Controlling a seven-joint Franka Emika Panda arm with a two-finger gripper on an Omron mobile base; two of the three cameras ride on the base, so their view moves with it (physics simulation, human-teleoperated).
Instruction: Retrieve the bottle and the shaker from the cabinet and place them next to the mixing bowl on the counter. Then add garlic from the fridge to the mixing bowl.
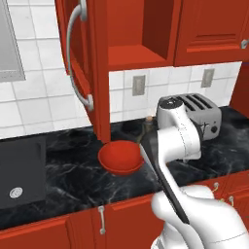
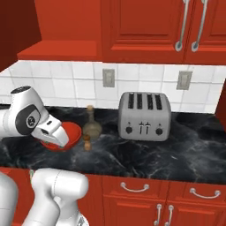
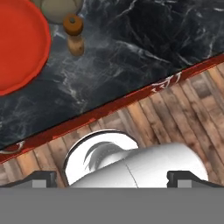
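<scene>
The red-orange mixing bowl (image 1: 119,158) (image 2: 73,131) (image 3: 17,43) sits on the black counter (image 1: 68,170) (image 2: 176,145). Just right of it stand the olive-brown bottle (image 2: 92,126) (image 3: 59,8) and, in front of that, the small brown shaker (image 2: 87,142) (image 3: 74,34). Both are upright and close beside the bowl. My gripper (image 3: 113,178) is open and holds nothing; it hangs over the counter's front edge, looking down at the bowl and shaker. The cabinet (image 1: 141,51) stands open above, its door (image 1: 80,53) swung left and its shelf bare. The garlic and the fridge are out of view.
A silver four-slot toaster (image 1: 202,114) (image 2: 145,115) stands on the counter right of the bottle. A dark sink (image 1: 22,177) lies at the left. The open cabinet door hangs above the bowl. Red base cabinets and a wooden floor (image 3: 183,118) lie below the counter edge.
</scene>
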